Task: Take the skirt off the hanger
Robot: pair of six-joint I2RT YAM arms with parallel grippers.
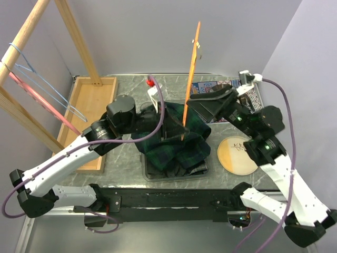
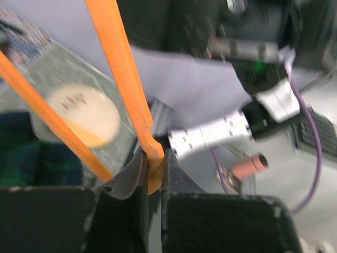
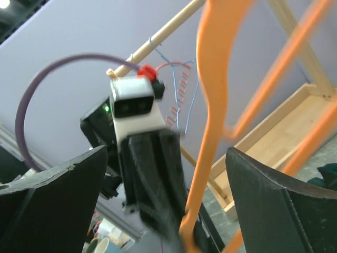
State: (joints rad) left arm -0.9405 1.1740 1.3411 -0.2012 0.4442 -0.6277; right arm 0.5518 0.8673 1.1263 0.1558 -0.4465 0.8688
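Nearest in the left wrist view is the left gripper, its fingers pressed on the lower end of the orange hanger, so it is holding the hanger. In the top view the hanger stands almost upright above the bin, w/ the left gripper at its bottom end.

The right gripper is wide, fingers far apart, w/ the hanger between them. It looks toward the hanger and the left arm but does not touch the hanger, as far as I can see. In the top view the right gripper is just beside the hanger, on its right.

The skirt, dark green plaid, lies crumpled in the bin on the table. No cloth hangs on the raised part of the hanger. Whether a piece is still caught at the low end, where the gripper is, I cannot tell; that spot is hidden by the arm and the folds.

My judgement: the task is approx. done, or in its last step. The skirt seems off the hanger already. What is left is prob. only to lift the hanger clear, check that no cloth follows, and put it aside.

Other things: a round plate to the right of the bin, a wooden rack at left w/ wire hangers.
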